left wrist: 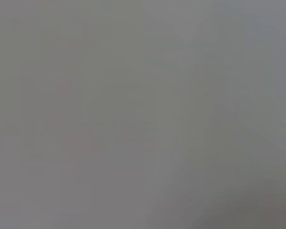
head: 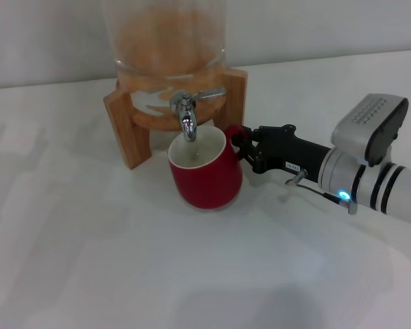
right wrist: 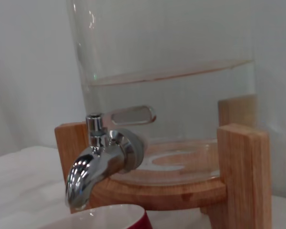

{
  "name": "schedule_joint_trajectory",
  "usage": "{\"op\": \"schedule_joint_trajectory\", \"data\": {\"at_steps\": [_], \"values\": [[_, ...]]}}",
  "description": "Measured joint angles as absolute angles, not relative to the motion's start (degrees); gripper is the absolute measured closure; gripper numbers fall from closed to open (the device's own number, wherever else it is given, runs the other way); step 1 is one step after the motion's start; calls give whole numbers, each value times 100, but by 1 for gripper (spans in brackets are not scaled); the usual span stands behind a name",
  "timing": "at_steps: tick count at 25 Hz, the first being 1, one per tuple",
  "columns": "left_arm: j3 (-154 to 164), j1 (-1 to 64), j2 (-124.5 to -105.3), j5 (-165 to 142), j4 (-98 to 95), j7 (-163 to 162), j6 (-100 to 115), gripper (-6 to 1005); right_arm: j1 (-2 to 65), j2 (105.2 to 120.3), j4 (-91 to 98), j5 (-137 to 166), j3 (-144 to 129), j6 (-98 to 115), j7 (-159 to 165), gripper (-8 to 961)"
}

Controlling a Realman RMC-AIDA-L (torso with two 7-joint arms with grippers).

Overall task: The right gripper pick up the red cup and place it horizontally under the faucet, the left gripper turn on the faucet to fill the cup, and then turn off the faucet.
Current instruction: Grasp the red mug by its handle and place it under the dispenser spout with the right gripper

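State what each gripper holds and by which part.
The right gripper grips the red cup by its handle, under the faucet. The left gripper is not in view.

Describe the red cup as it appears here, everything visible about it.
The red cup is a squat, rounded mug, glossy red outside and white inside, apparently ceramic. It is held tilted to the left, mouth open directly beneath the faucet spout, which does not touch it. No water stream shows. Its small red handle faces the right gripper, whose black fingers are closed on it. The right wrist view shows only its rim.

Open table (head: 89,260) left of red cup (head: 205,175)
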State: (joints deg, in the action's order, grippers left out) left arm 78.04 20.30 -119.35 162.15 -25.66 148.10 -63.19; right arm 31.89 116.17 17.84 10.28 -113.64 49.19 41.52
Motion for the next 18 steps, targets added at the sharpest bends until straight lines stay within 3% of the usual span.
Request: {"op": "schedule_joint_trajectory", "data": {"at_steps": [18], "values": [[7799, 2100, -11927, 16216, -2556, 14809, -6319, 170, 3285, 11619, 1784, 1018, -11410, 4684, 4158, 818]]}}
